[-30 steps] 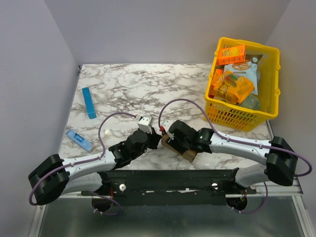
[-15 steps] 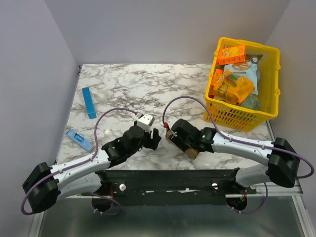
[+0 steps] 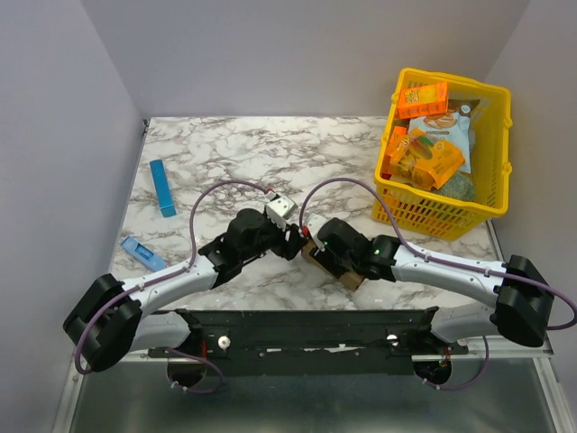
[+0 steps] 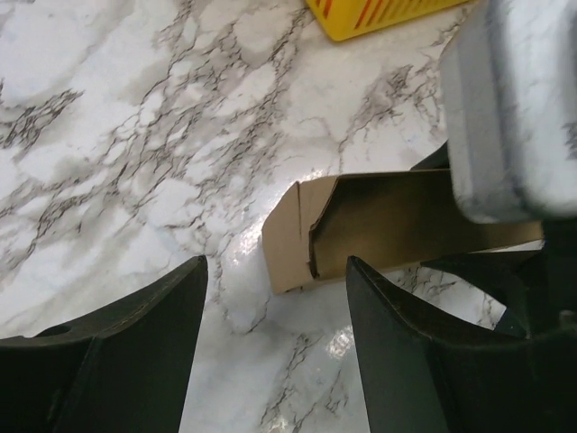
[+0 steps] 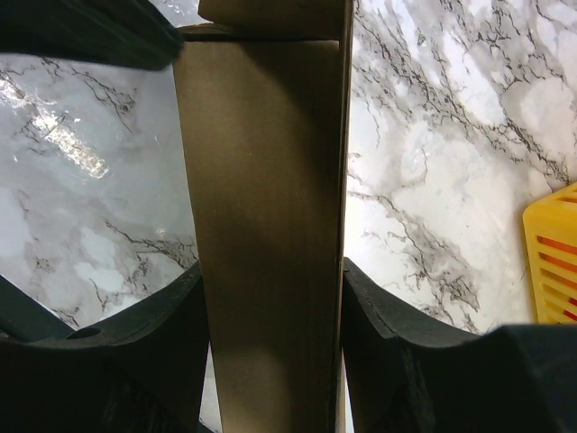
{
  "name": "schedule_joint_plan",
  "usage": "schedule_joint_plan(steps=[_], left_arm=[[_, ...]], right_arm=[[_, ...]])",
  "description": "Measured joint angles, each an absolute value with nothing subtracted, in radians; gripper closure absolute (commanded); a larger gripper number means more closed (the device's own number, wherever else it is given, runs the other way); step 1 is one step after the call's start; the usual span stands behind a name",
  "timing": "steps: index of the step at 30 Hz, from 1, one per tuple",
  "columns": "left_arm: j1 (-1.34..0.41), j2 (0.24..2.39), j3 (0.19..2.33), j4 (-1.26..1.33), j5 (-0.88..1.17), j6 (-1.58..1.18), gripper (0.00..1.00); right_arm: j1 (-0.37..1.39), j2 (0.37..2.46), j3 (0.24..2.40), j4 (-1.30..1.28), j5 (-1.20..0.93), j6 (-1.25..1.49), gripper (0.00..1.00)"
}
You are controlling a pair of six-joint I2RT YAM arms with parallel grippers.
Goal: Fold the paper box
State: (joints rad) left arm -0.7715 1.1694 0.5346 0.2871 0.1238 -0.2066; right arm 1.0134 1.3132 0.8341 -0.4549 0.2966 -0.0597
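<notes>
The paper box (image 3: 352,278) is a plain brown carton held up over the marble table near the front centre. My right gripper (image 3: 317,253) is shut on it; in the right wrist view both fingers press the sides of the paper box (image 5: 270,225) around my right gripper (image 5: 270,271). My left gripper (image 3: 291,242) stands open just left of the carton's end. In the left wrist view the paper box's (image 4: 379,225) open end with a loose flap lies just beyond my left gripper (image 4: 276,262), with nothing between its fingers.
A yellow basket (image 3: 446,215) with orange snack boxes and bags stands at the back right, its corner showing as yellow basket (image 5: 554,262). A slim blue bar (image 3: 162,188) and a smaller blue packet (image 3: 144,255) lie at the left. Walls close in the table.
My left gripper has opened and swung right and away from me, up to the carton's left end. The right gripper kept its hold and shifted the carton slightly.
</notes>
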Motion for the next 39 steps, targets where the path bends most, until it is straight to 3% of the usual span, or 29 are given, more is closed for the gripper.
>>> schedule_joint_plan(steps=[4,8,21,39], left_arm=[[-0.769,1.204,0.557,0.327,0.168,-0.190,0.30],[-0.765,1.231,0.566,0.352,0.176,-0.183,0.39],[-0.768,1.278,0.588,0.431,0.199,-0.173,0.50],[-0.781,1.303,0.588,0.467,0.230,-0.194,0.91]], right_arm=[[1.013,1.312,0.833,-0.453,0.293,-0.061,0.53],[1.013,1.312,0.833,-0.453,0.290,-0.061,0.53],[1.013,1.314,0.833,-0.450,0.282,-0.069,0.53],[1.012,1.319,0.833,-0.447,0.281,-0.070,0.53]])
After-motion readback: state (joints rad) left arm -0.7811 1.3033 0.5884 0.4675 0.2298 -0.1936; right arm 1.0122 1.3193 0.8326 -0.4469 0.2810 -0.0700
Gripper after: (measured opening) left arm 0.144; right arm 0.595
